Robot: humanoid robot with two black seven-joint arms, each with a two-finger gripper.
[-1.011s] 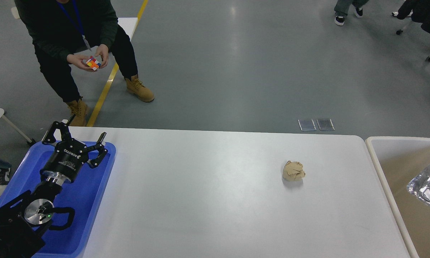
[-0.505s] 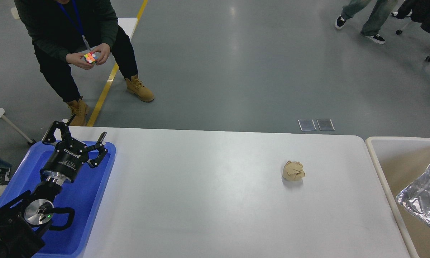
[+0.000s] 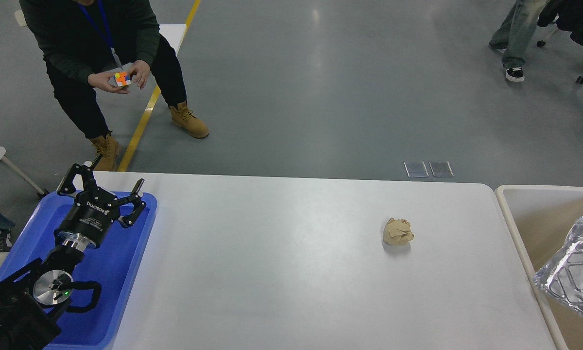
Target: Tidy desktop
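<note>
The white desktop [image 3: 282, 272] fills the lower view. A crumpled brown paper ball [image 3: 398, 231] lies on its right half, alone. My left gripper [image 3: 106, 178] is open and empty, held over the far end of the blue tray [image 3: 126, 272] at the table's left edge, far from the paper ball. A crinkled silver foil tray [image 3: 571, 272] is in the air over the cream-rimmed beige bin [image 3: 511, 214] just off the table's right edge. My right arm and gripper are out of view.
A person [image 3: 102, 43] crouches beyond the table's far left corner, handling a coloured cube [image 3: 122, 78]. Another person's legs [image 3: 512, 34] are at the far right. Two small clear plates [image 3: 428, 168] lie on the grey floor behind the table.
The foil tray has dropped lower and further left over the bin. The person has turned the cube. My left arm has not moved.
</note>
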